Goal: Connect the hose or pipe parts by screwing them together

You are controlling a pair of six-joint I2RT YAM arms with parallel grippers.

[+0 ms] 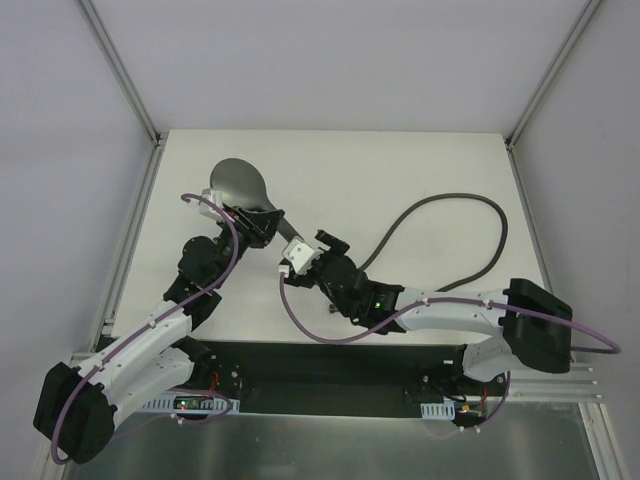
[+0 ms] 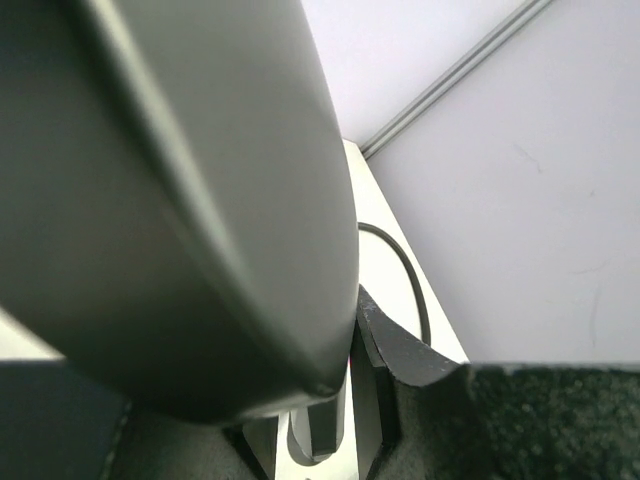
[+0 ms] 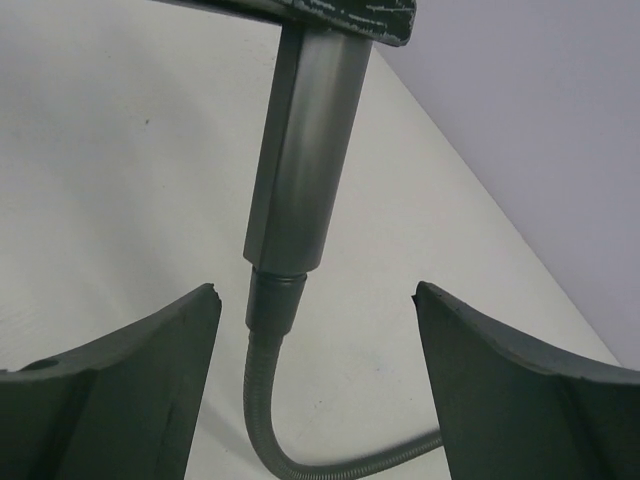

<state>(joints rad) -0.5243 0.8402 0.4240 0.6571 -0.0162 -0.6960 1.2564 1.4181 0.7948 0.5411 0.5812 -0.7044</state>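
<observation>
top external view: left gripper [image 1: 262,226] is clenched on the handle [image 1: 283,228] of the shower head [image 1: 238,185]. the round face lies beyond this gripper, on its far side, and the handle runs out of it toward the right gripper [image 1: 305,254]. i cannot tell here whether the face rests on the table [image 1: 420,160] or is held just clear of it.

right wrist view: right gripper is released. its two fingers [image 3: 150,380] stand wide apart, one on each side of the end fitting [image 3: 275,300], touching neither the fitting nor the handle. the fitting sits directly between the fingertips, butted end-on against the narrow end of the handle, in line with it. how far it is threaded on cannot be judged; the joint appears closed, with no gap seen.

the hose [image 1: 480,210] leaves the fitting, bends sharply below the right gripper's fingers and lies on the table. from above it runs away to that gripper's right in a wide loop and curves back near the right arm.

left wrist view: shower head fills most of the frame at close range, blurred. a stretch of hose shows on the table beyond it.
</observation>
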